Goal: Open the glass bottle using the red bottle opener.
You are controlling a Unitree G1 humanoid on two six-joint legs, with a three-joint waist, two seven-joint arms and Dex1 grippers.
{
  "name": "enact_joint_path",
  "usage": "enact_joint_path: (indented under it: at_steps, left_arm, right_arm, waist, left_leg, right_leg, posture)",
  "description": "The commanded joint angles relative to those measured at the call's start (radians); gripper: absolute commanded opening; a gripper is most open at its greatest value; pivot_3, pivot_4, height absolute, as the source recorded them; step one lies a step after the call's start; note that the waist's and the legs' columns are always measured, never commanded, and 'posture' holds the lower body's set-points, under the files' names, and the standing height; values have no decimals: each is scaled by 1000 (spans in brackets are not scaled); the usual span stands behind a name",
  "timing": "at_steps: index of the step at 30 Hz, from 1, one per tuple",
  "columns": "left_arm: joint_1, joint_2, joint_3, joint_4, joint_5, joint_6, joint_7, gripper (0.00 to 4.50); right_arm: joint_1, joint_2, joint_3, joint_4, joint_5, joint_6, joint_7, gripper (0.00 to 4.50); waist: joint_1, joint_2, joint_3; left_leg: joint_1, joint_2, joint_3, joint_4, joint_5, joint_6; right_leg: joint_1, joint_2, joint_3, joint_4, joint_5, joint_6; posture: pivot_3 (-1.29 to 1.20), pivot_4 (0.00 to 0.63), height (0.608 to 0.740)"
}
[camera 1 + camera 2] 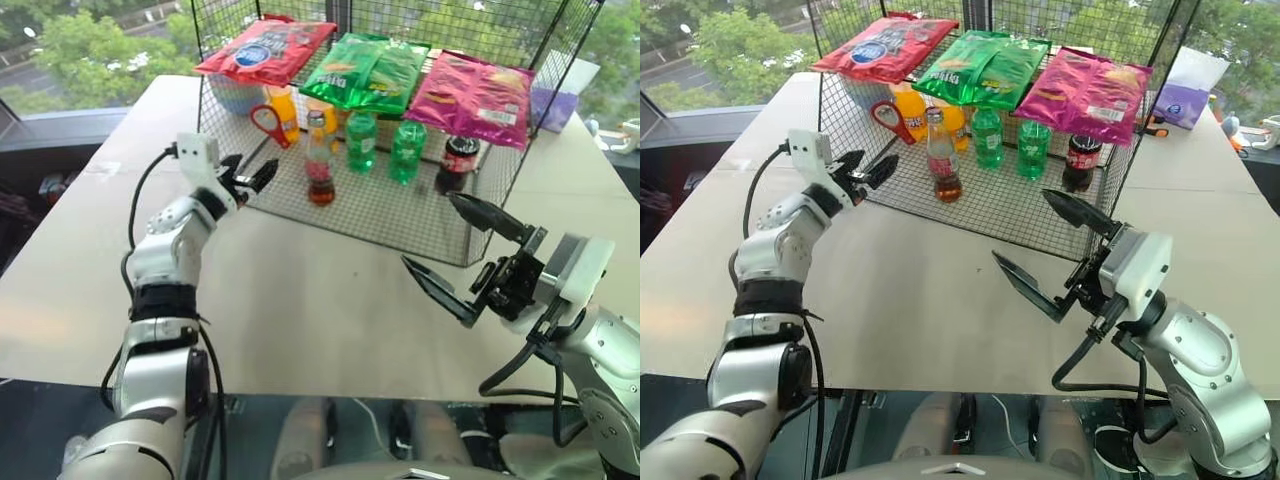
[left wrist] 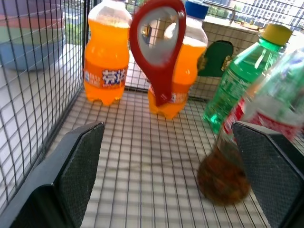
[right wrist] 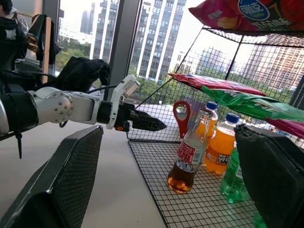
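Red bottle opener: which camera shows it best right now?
The left wrist view: the red bottle opener shows large, ring uppermost, before the orange bottles. Both eye views show it small; the right wrist view shows it beyond the glass bottle.

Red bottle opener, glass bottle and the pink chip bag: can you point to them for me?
red bottle opener point(image 2: 159, 45), left wrist view, on its oval ring head.
glass bottle point(image 1: 319, 168), left eye view, on its pinkish-red label.
pink chip bag point(image 1: 473, 98), left eye view, on its middle.
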Motion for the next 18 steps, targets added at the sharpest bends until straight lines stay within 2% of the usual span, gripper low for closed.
enact_joint_path:
  at_steps: [1,9,12,17,18]
  left_arm:
    - [-92,16,1,109,34,-67,-23,4433]
    - [-263,25,7,389,95,-202,-60,4433]
    - [-320,20,7,484,114,-267,-80,3628]
    - [-381,20,12,586,135,-327,-106,1346]
    - [-387,23,12,599,140,-334,-107,1035]
  right_arm:
    - [2,0,-5,-52,-1,-4,-23,4500]
    - [46,-2,0,-81,-33,2,-59,4500]
    - [60,-1,-3,-88,-42,1,-68,4500]
    - [71,-2,-6,-93,-53,0,-77,4500]
    - [72,-3,-6,-93,-56,1,-78,4500]
  waist:
    - [0,-1,0]
    - [1,-4,2]
    - [1,-6,3]
    - [0,-7,4]
    - [0,-7,4]
  left_leg:
    - [0,0,0,0,0,0]
    - [0,0,0,0,0,0]
    - [-1,0,0,0,0,0]
    - [-1,0,0,0,0,0]
    - [-1,0,0,0,0,0]
  right_leg:
    - [0,0,0,0,0,0]
    - [0,0,0,0,2,3]
    - [0,0,0,0,2,3]
    - [0,0,0,0,2,3]
    - [0,0,0,0,2,3]
  posture:
    - [0,150,740]
    - [0,150,740]
    - [0,150,740]
    - [0,150,740]
    - [0,150,740]
